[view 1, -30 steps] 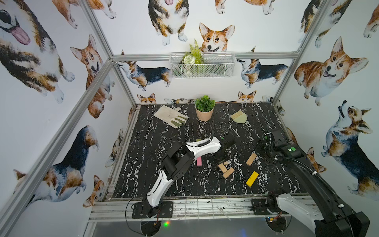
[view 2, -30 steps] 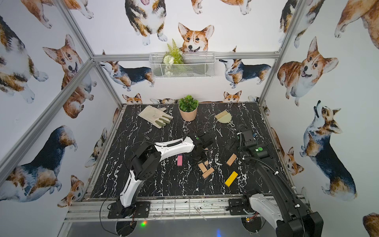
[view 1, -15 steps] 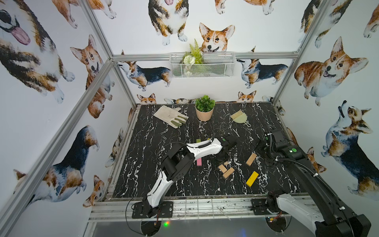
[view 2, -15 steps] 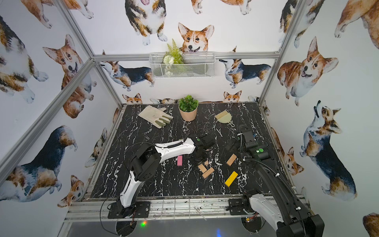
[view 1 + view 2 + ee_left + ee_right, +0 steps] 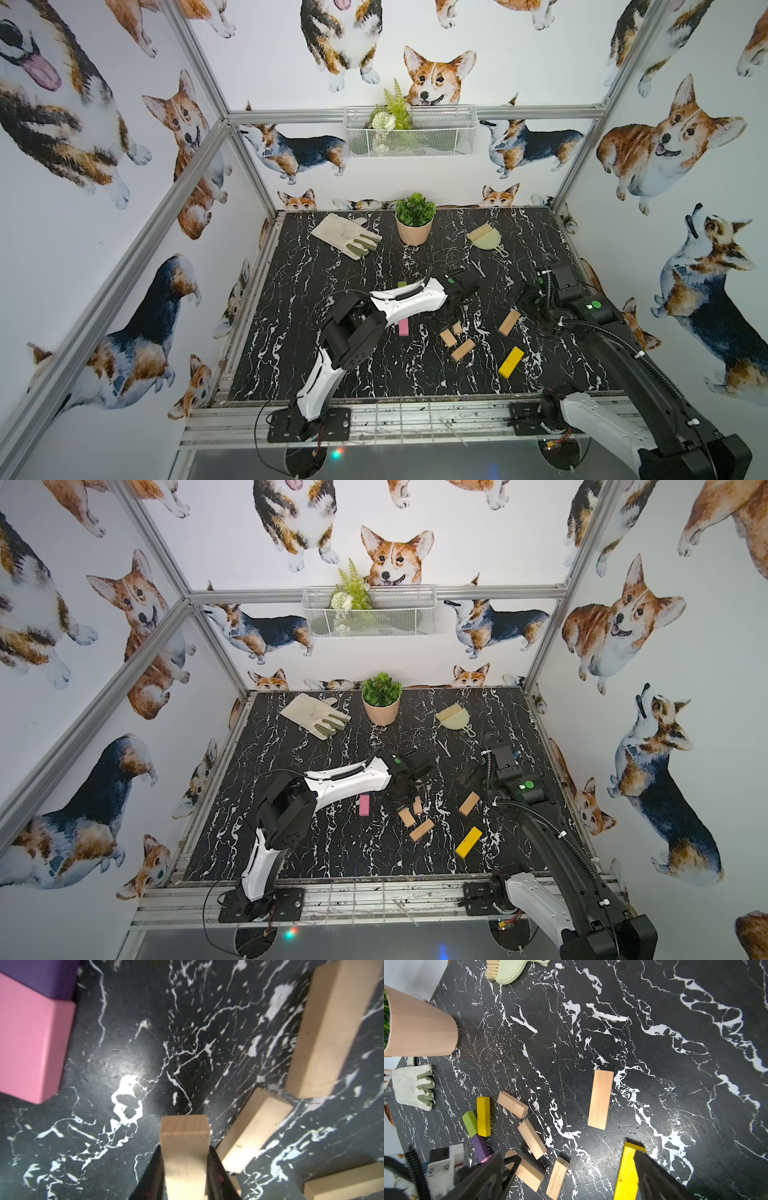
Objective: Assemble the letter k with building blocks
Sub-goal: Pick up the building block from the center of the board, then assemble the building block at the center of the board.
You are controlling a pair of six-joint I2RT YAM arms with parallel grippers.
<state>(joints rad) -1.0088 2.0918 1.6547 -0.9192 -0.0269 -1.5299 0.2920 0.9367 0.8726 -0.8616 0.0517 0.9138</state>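
In the left wrist view my left gripper (image 5: 185,1159) is shut on a tan wood block (image 5: 184,1136), its jaws pressed against both long sides. Several loose tan blocks (image 5: 254,1130) (image 5: 332,1028) lie beside it, with the pink block (image 5: 31,1039) and the purple block (image 5: 41,976) on the other side. In a top view the left gripper (image 5: 451,318) is low over the tan cluster (image 5: 463,350). My right gripper (image 5: 569,1154) hangs open above the table. A yellow block (image 5: 627,1169) lies partly under one finger and a flat tan block (image 5: 600,1099) lies ahead.
A second yellow block (image 5: 483,1113) and the lime green block (image 5: 469,1123) lie by the purple one. At the back of the black marble table (image 5: 332,374) are a glove (image 5: 347,235), a potted plant (image 5: 414,222) and a small brush (image 5: 484,239).
The left gripper's jaws have closed onto the tan block. The right arm has stayed still.
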